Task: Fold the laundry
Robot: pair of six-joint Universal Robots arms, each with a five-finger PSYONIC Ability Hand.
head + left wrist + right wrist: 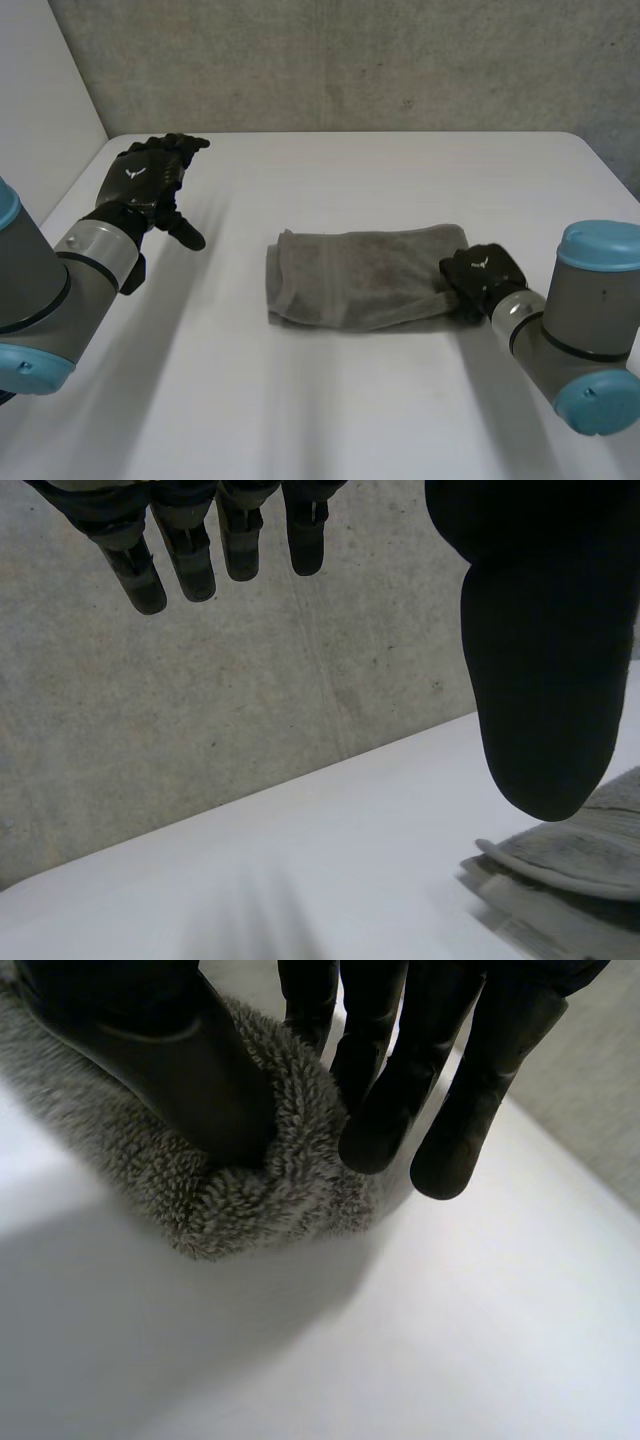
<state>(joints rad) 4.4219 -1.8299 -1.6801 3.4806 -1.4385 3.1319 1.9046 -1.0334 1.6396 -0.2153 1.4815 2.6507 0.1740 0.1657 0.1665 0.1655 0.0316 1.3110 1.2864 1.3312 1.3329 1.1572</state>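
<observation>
A grey fleecy towel [360, 278] lies folded into a long bundle in the middle of the white table [330, 400]. My right hand [480, 275] is at the towel's right end. There its thumb [170, 1050] presses onto the towel [250, 1200] while the fingers [450, 1110] curl down on the far side, pinching the end between them. My left hand [150, 180] hangs above the table's left side, well apart from the towel, with its fingers [180, 560] straight and thumb [540, 680] spread, holding nothing. An end of the towel [590, 850] lies beyond that thumb.
A concrete wall [350, 60] runs behind the table's far edge. A pale panel [40, 90] stands at the far left. Bare tabletop surrounds the towel on all sides.
</observation>
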